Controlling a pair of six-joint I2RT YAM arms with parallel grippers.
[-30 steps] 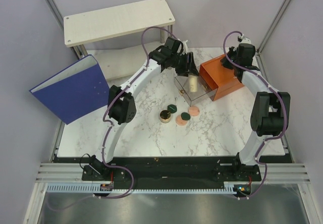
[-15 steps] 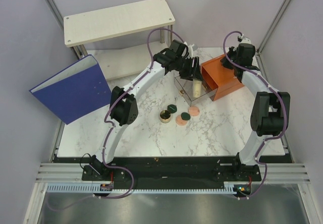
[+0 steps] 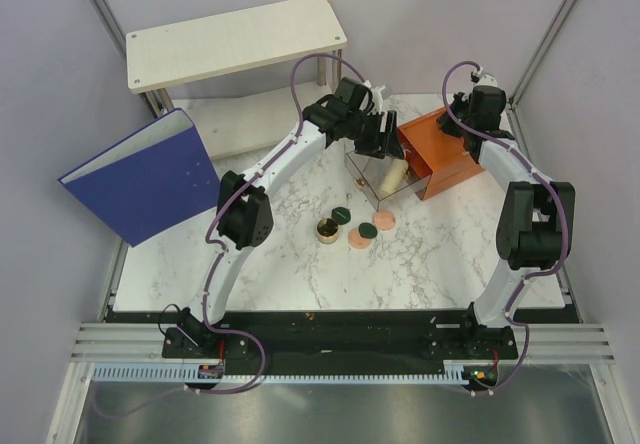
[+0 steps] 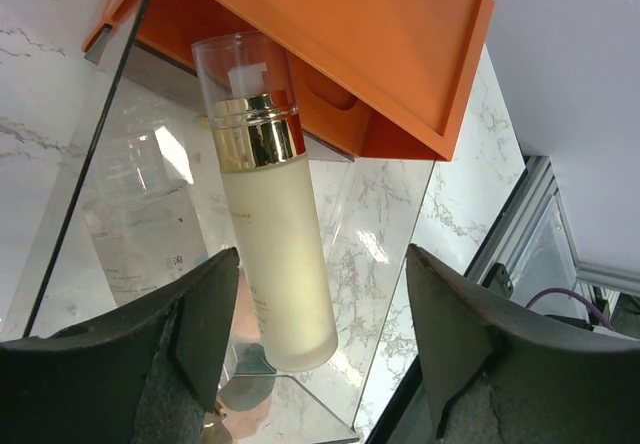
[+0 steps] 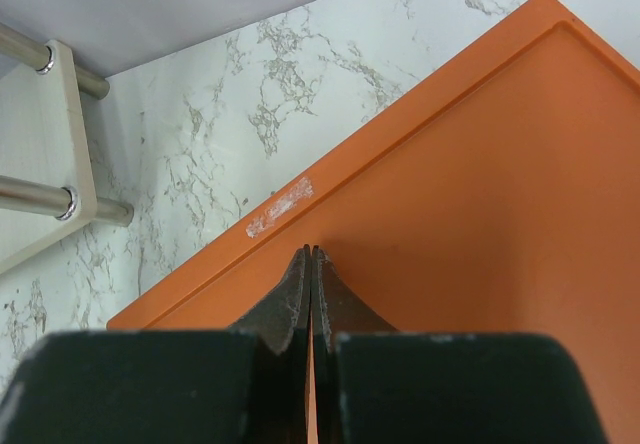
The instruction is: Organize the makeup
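The beige cylindrical bottle (image 4: 275, 254), with a gold collar and clear cap, leans tilted inside the clear pulled-out drawer (image 3: 372, 186) of the orange box (image 3: 445, 154); it also shows in the top view (image 3: 393, 175). My left gripper (image 4: 322, 254) is open just above the bottle, its fingers clear of it. A clear bottle (image 4: 135, 214) stands in the same drawer. The gold jar (image 3: 326, 229), two dark green discs (image 3: 342, 211) (image 3: 367, 231) and two peach-pink discs (image 3: 385, 220) (image 3: 357, 239) lie on the table. My right gripper (image 5: 311, 251) is shut, its tips on the orange box top (image 5: 480, 194).
A big blue binder (image 3: 145, 176) leans at the left. A white two-level shelf (image 3: 235, 39) stands at the back. Grey walls close in both sides, and the marble table (image 3: 300, 274) ends at the black rail in front.
My left gripper has let go of the beige bottle but not yet drawn back up. The bottle went from upright to leaning in the drawer. The right arm has not moved.
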